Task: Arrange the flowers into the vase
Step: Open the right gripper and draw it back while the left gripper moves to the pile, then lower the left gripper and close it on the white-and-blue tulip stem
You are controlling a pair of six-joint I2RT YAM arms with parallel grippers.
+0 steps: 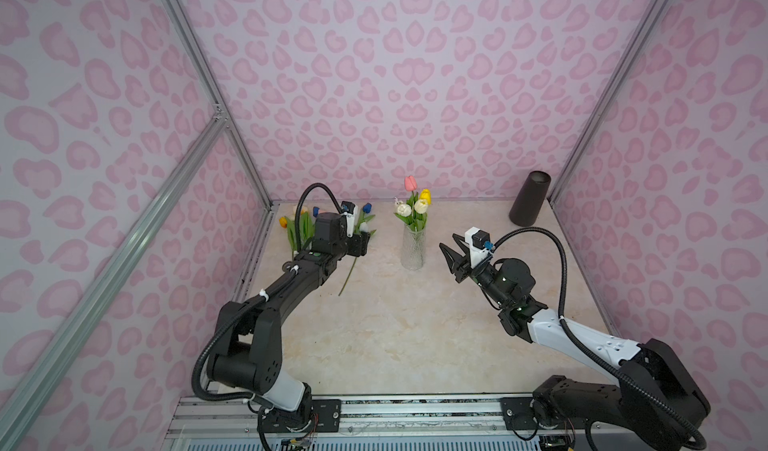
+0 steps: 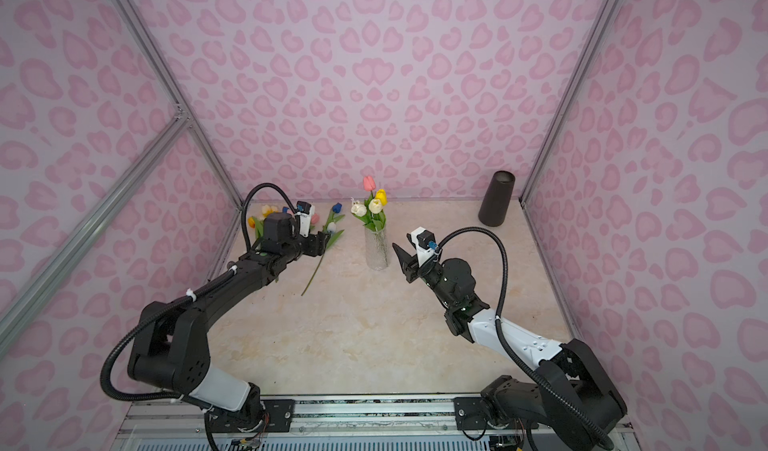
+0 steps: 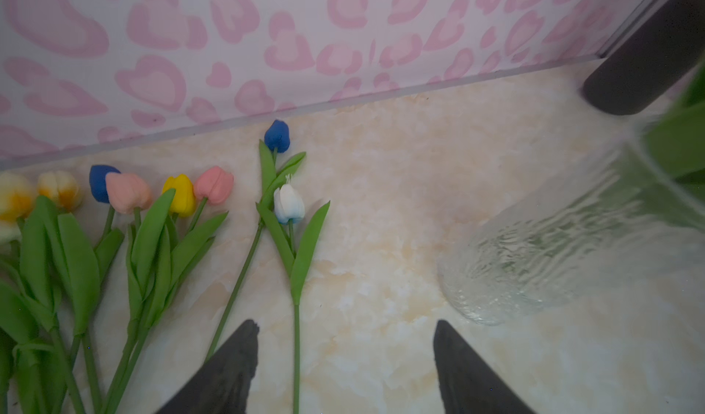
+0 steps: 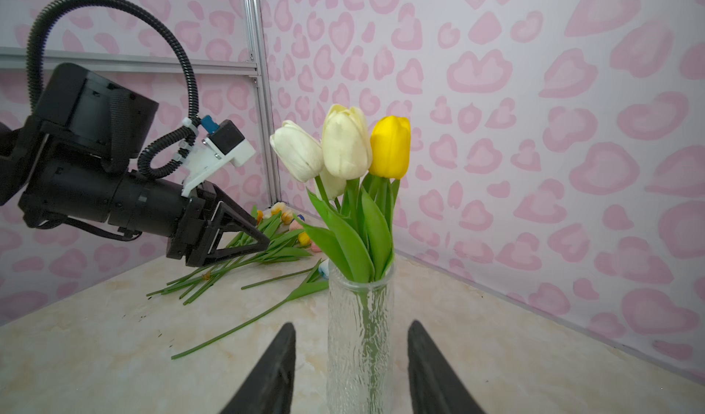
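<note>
A clear ribbed glass vase [image 1: 413, 247] [image 2: 376, 248] stands at the table's middle back and holds pink, yellow and two cream flowers [image 1: 415, 203] [image 4: 345, 145]. More flowers [image 1: 299, 220] [image 3: 129, 198] lie flat at the back left. My left gripper [image 1: 361, 241] [image 3: 345, 324] hangs open over them. The stem of a white-blue tulip [image 3: 289, 204] runs between its fingers, nearer one finger; a blue tulip [image 3: 277, 136] lies beside it. My right gripper [image 1: 448, 257] [image 4: 351, 324] is open and faces the vase [image 4: 360, 347] from the right, a little short of it.
A dark tapered cylinder [image 1: 530, 199] [image 3: 648, 61] stands in the back right corner. Pink patterned walls with aluminium posts close in the table [image 1: 415, 336] on three sides. One long stem [image 1: 347, 278] pokes out from the lying flowers toward the front.
</note>
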